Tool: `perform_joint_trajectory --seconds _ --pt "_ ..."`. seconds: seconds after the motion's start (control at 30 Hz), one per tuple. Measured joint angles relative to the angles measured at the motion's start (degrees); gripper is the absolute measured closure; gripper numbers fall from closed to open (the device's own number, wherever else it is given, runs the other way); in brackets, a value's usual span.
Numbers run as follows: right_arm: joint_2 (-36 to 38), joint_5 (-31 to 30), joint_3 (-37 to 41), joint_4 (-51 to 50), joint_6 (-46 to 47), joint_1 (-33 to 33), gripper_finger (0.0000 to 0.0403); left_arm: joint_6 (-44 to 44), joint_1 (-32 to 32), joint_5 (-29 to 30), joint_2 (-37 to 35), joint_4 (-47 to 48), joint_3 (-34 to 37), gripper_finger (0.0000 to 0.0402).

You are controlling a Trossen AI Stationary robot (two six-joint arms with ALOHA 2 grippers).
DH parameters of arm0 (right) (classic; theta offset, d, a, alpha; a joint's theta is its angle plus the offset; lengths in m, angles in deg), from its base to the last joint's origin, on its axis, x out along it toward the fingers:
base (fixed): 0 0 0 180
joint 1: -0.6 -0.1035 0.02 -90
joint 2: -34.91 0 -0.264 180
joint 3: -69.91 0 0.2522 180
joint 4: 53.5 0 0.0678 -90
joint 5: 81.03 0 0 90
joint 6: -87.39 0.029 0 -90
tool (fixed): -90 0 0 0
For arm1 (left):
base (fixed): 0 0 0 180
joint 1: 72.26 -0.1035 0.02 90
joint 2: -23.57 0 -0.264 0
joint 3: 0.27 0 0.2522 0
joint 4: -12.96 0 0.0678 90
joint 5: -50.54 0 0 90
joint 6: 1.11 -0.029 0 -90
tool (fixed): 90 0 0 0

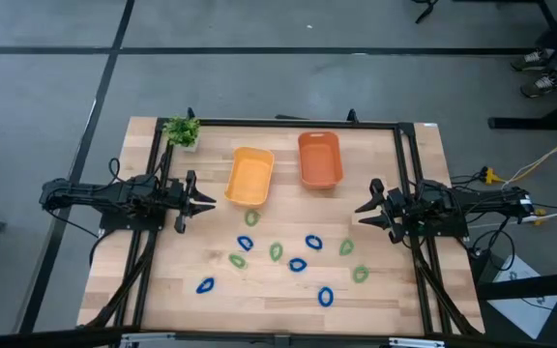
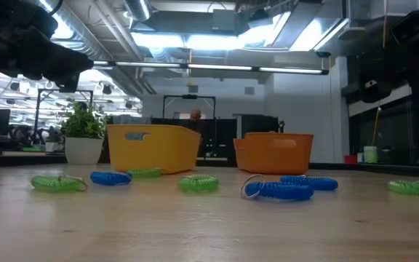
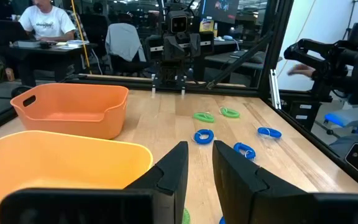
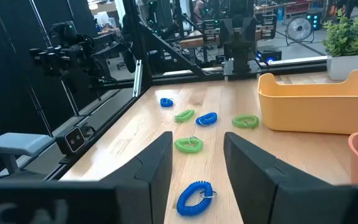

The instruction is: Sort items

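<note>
Several small coiled oval rings, blue and green, lie flat on the wooden table (image 1: 162, 280) in its near middle, among them a green ring (image 1: 250, 218) and a blue ring (image 1: 325, 297). My left gripper (image 1: 211, 200) hovers at the table's left, level and pointing right, open with nothing between its fingers (image 3: 201, 168). My right gripper (image 1: 359, 210) hovers at the table's right, pointing left, open and empty (image 4: 197, 155). In the right wrist view a green ring (image 4: 189, 145) and a blue ring (image 4: 195, 198) lie on the table ahead of and below it.
A yellow-orange tray (image 1: 249, 177) and an orange tray (image 1: 319, 159) stand side by side at the far middle. A potted plant (image 1: 182, 130) sits at the far left corner. A black frame (image 1: 404, 174) runs along the table's sides. A person sits at a desk (image 3: 42, 25) beyond.
</note>
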Motion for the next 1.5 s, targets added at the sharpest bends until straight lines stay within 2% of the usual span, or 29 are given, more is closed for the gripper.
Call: perform_joint_trajectory --seconds 0.53,0.77,1.0,1.5 --pt "0.0 0.0 -0.3 -0.5 0.0 0.0 0.0258 0.0 0.0 0.0 0.0 0.0 0.0 0.0332" --pt "-2.0 0.0 -9.5 -12.8 0.0 0.0 0.0258 0.0 0.0 0.0 0.0 0.0 0.0 0.0331" --pt "-12.5 0.0 -21.9 -28.3 0.0 -0.2 0.0258 0.0 0.0 0.0 0.0 0.0 0.0 0.0331" --pt "-37.7 0.0 -33.7 -27.4 0.1 -11.3 0.0258 0.0 0.0 0.0 0.0 0.0 0.0 0.0332"
